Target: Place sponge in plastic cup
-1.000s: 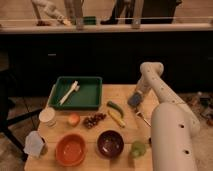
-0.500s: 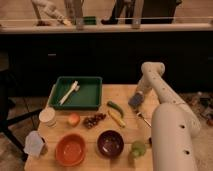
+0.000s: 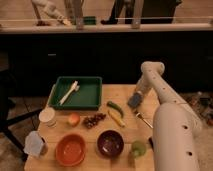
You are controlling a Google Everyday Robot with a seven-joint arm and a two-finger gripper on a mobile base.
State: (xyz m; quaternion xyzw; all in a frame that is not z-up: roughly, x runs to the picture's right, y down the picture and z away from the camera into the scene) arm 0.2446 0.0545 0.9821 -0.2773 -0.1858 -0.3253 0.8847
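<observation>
A smooth white arm (image 3: 170,125) bulks over the right side of the pale wooden bench (image 3: 125,92), with dark cabinets behind. On it lie a rectangular green tray (image 3: 90,98), a round orange bowl (image 3: 70,150), a glossy maroon bowl (image 3: 110,144) and, at the front, the small lime plastic cup (image 3: 138,148). The tool (image 3: 137,95) is right at the flat blue-grey sponge (image 3: 134,102) near the right edge. Whether it grips, I cannot tell.

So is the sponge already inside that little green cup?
No, the sponge is at the jaws near the right edge of the table, apart from the plastic cup at the front.
</observation>
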